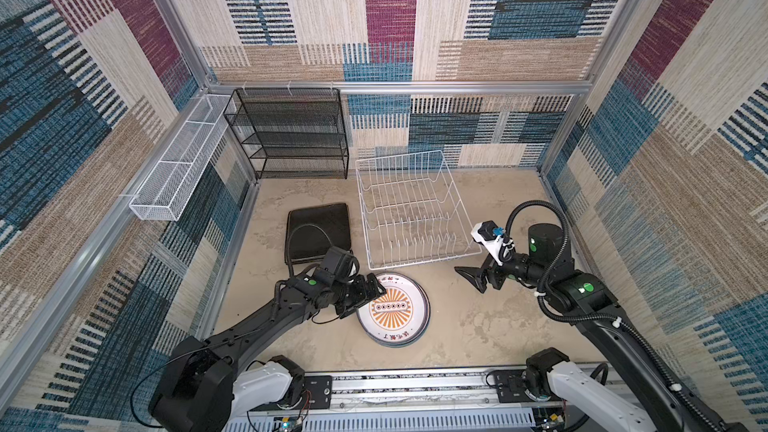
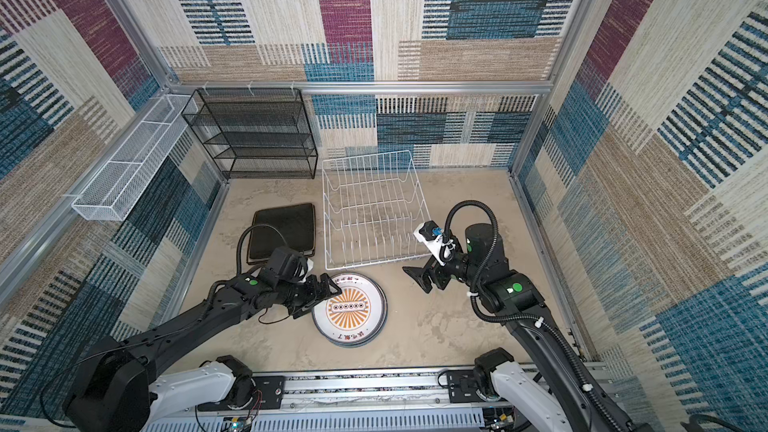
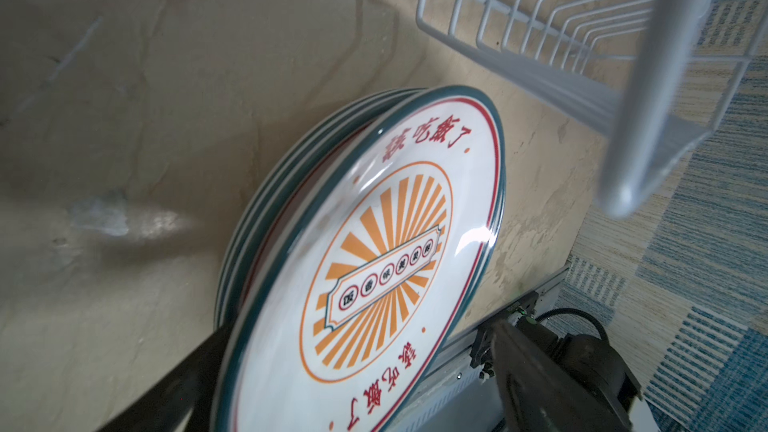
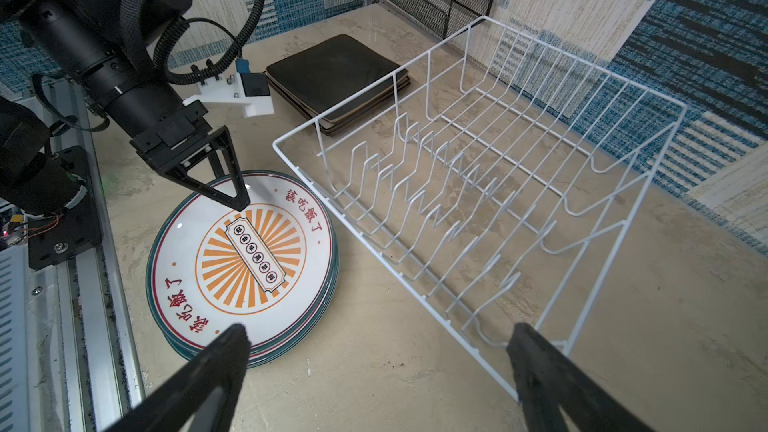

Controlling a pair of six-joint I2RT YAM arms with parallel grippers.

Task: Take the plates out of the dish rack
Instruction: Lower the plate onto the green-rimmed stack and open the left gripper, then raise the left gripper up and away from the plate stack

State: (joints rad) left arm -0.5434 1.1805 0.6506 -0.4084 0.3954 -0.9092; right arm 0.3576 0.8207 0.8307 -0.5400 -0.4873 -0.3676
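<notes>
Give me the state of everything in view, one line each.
dish rack: empty, upright.
round plates: stacked face up in front of the rack.
square plates: stacked black backs up, beside the rack.
left gripper: open, jaws astride the top round plate's rim.
right gripper: open, empty.
black mesh shelf: empty.
white mesh basket: empty.

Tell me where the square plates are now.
In both top views the stack of square plates lies dark side up on the table, just left of the dish rack and in front of the black shelf.
</notes>
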